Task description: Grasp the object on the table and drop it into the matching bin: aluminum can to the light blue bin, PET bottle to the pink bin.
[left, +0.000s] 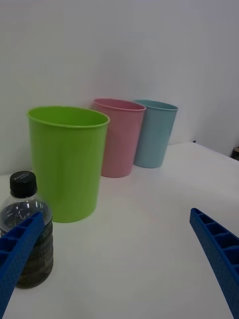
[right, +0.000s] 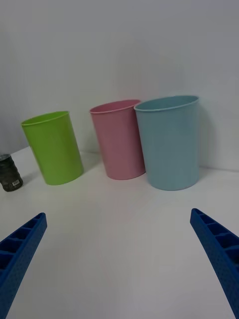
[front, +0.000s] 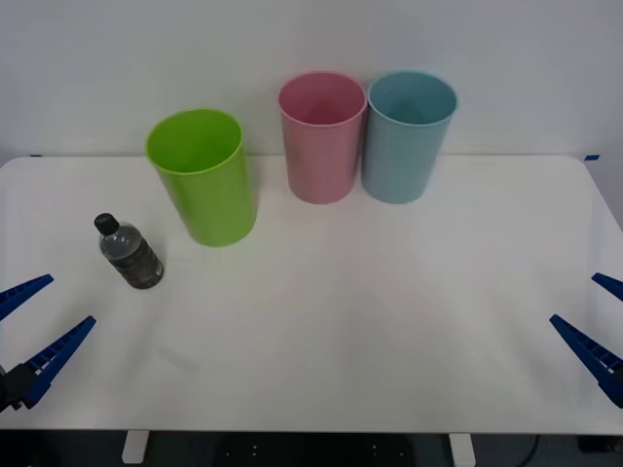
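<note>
Front view: PET bottle [front: 129, 253] stands on the worktop [front: 370, 321] near the wide left claw [front: 31, 326]; right claw [front: 596, 326] wide too.

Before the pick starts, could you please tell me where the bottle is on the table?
In the front view the bottle stands upright on the table's left side, just left of the green bin and ahead of the open left claw.
</note>
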